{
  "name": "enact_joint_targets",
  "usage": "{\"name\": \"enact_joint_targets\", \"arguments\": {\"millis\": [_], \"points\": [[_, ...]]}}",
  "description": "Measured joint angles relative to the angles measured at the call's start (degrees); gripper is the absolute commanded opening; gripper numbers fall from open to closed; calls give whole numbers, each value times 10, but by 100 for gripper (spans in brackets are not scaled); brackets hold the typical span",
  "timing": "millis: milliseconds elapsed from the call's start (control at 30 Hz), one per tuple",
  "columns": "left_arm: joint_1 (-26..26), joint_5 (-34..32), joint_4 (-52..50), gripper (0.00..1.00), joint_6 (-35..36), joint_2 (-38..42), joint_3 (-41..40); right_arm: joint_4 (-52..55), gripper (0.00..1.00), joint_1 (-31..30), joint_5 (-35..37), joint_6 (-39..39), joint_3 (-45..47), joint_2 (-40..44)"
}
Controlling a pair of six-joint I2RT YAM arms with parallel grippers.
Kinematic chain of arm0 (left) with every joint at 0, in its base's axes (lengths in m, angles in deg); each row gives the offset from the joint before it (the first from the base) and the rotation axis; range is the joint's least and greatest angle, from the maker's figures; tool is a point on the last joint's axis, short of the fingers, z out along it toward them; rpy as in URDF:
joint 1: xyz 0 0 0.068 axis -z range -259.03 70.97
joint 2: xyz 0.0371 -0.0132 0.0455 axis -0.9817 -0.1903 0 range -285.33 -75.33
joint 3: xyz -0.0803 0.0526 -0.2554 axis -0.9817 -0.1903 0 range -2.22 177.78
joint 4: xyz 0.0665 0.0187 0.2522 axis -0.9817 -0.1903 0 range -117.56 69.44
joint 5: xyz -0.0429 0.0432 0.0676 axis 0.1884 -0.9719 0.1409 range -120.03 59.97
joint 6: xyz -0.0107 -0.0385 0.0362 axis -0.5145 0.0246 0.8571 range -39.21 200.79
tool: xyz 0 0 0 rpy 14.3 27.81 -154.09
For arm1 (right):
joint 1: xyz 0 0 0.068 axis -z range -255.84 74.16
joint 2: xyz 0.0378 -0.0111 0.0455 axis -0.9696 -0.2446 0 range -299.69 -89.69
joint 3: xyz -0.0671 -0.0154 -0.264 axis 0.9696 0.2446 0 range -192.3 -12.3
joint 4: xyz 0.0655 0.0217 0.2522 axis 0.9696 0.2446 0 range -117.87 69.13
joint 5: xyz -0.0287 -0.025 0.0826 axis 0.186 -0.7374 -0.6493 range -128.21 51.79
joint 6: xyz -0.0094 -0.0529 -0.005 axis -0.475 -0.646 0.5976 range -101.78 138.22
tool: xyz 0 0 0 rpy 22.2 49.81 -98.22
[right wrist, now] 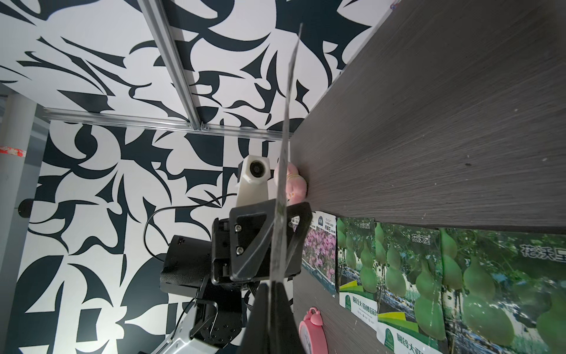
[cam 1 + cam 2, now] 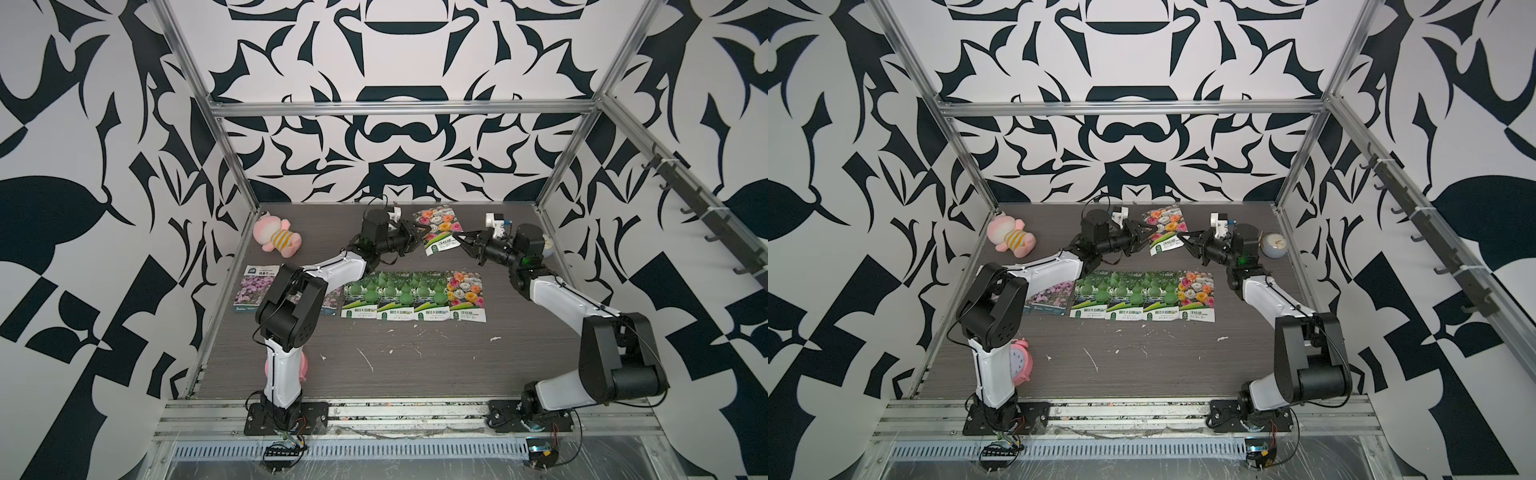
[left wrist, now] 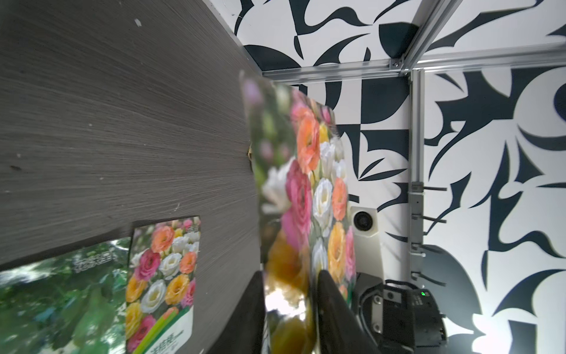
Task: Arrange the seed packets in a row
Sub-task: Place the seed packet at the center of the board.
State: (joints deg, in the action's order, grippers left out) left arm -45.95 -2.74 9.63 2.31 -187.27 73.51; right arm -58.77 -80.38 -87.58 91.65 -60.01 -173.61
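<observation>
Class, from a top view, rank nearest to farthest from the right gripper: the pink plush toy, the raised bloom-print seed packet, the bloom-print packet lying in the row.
1. Raised glossy bloom-print seed packet: pinched by the right gripper, at the back.
2. Flat bloom-print seed packet: right end of the row.
3. Pink plush toy: back left corner.
</observation>
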Motion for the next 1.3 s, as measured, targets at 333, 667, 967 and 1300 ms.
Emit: {"name": "enact_joint_targets", "arguments": {"millis": [333,667,967,1300], "points": [[4,-11,-29,0,35,16,-8,151,62,20,17,-85,-13,16],[48,-38,-174,0,166,67,-17,443,78,139,102,-258,-92,162],[177,-55,-238,0,203,-6,78,586,99,134,188,-346,-165,285],[259,-151,-200,0,134,-167,181,651,99,134,257,-382,-184,306]]}}
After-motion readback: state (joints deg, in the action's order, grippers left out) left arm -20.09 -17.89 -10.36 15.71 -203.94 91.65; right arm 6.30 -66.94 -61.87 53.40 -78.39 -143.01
